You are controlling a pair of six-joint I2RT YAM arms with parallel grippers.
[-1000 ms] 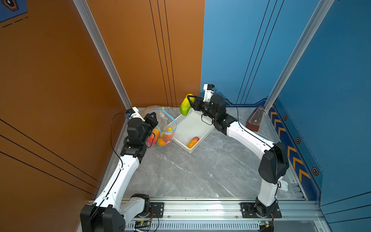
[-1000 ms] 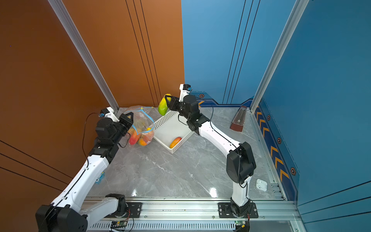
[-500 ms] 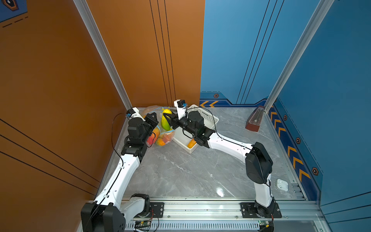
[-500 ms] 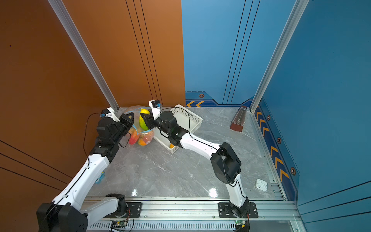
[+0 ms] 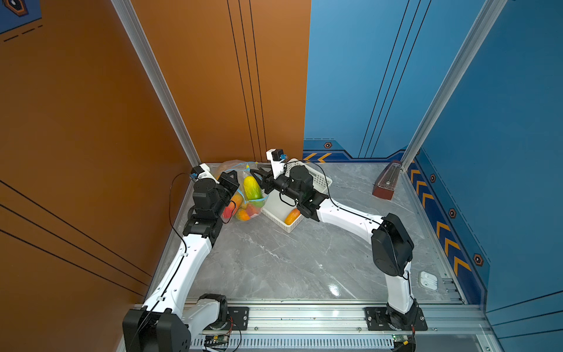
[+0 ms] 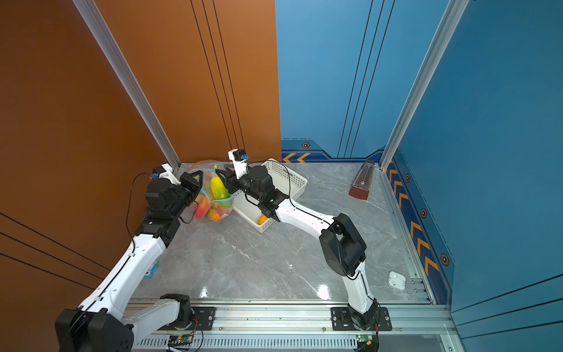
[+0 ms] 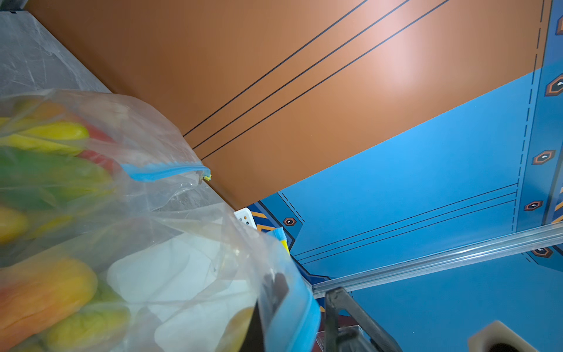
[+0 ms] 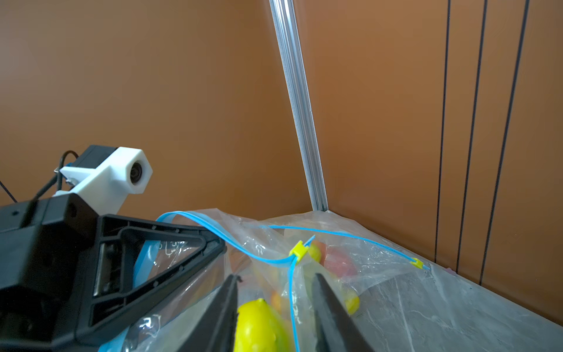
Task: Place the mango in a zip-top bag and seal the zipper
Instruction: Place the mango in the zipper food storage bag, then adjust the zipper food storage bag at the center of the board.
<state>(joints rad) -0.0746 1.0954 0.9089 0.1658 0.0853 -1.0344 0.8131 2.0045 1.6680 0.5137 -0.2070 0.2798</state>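
Note:
The clear zip-top bag [image 5: 236, 167] [image 6: 201, 169] stands in the back left corner with its mouth held up. Its blue zipper strip carries a yellow slider [image 8: 297, 251]. My left gripper [image 5: 233, 178] [image 6: 197, 177] [image 7: 304, 314] is shut on the bag's blue rim. The yellow-green mango [image 5: 252, 188] [image 6: 218, 187] [image 8: 259, 326] sits inside the bag's mouth on top of other fruit [image 5: 240, 210]. My right gripper [image 5: 259, 177] [image 6: 223, 178] [image 8: 274, 275] reaches into the mouth. Its jaws stand apart and empty, with the mango below them.
A white slotted basket [image 5: 316, 179] with one orange fruit [image 5: 292, 215] stands just right of the bag, under my right arm. The orange walls close in behind the bag. A brown wedge-shaped object [image 5: 385, 183] stands at the back right, and a small white object [image 5: 428, 279] lies front right.
My right arm swung left from above the basket's far corner to the bag's mouth, carrying the mango. The mango now lies in the bag and the jaws have narrowed. My left arm stayed put.

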